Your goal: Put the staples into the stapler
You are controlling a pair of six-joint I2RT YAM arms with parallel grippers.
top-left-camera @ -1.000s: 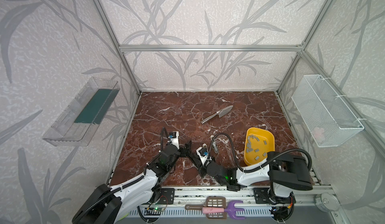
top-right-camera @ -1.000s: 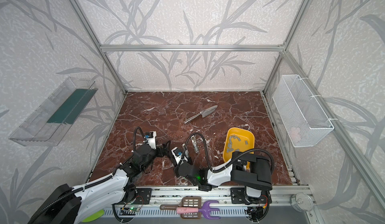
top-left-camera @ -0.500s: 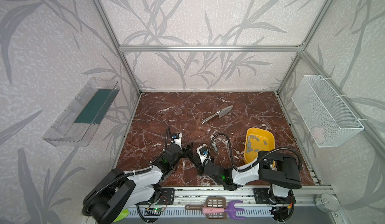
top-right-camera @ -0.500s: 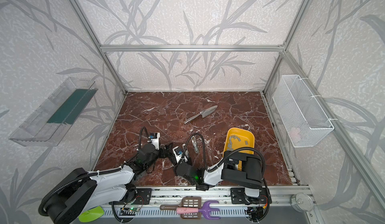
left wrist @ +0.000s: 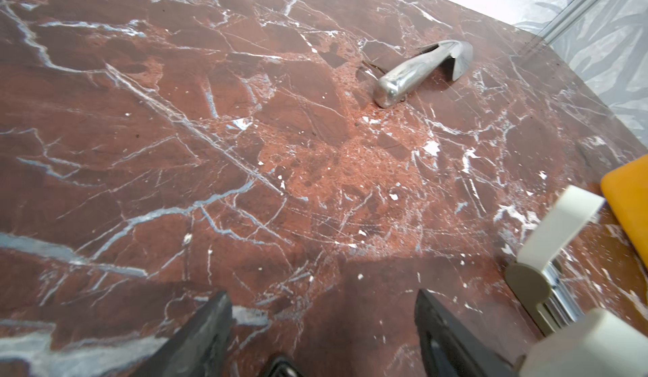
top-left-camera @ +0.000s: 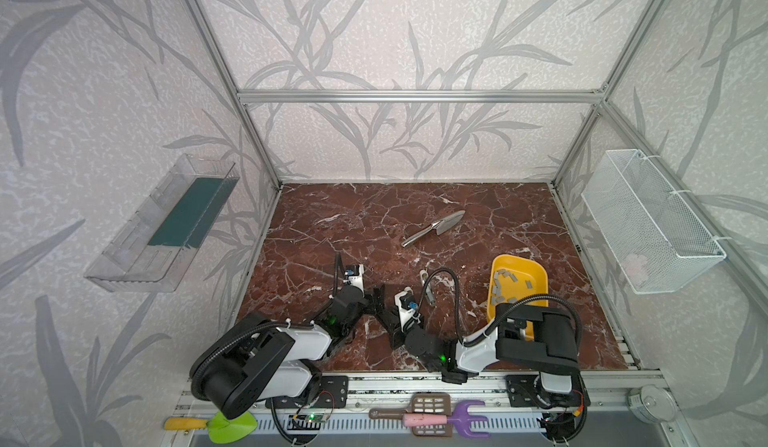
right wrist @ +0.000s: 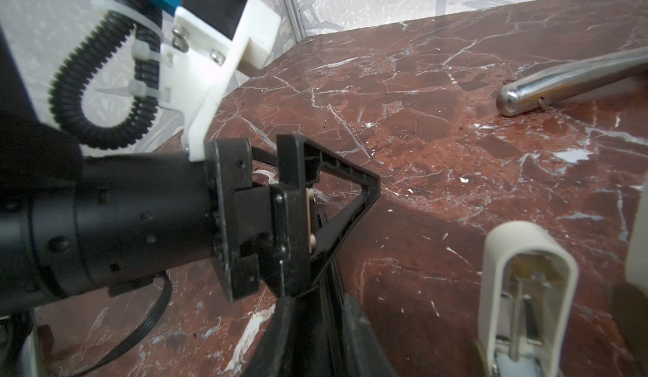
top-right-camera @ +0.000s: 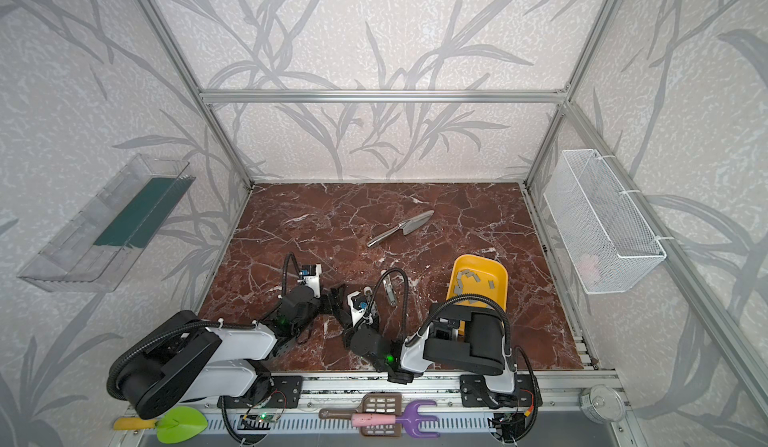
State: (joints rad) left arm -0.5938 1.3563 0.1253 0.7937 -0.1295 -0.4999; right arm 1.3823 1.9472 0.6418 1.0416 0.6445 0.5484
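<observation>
Left claw (left wrist: pixel 322 296) gapes empty over the red marble worktop (top-left-camera: pixel 332 224), just beside the right claw (right wrist: pixel 319 301), whose grip I cannot tell. At 3 o'clock: the open cream plastic stapler (top-left-camera: pixel 428 289), then, well apart, grey metal staple strips (top-left-camera: pixel 498 293) in a yellow plastic tray (top-left-camera: pixel 530 269).

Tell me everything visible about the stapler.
The stapler is small, with a cream plastic cover swung open, its hollow underside showing a thin metal rod. The left wrist view adds a rounded beige hinge and a shiny chrome magazine. It lies on the marble table, near the yellow tray but apart from it; nothing else seems to touch it.
</observation>
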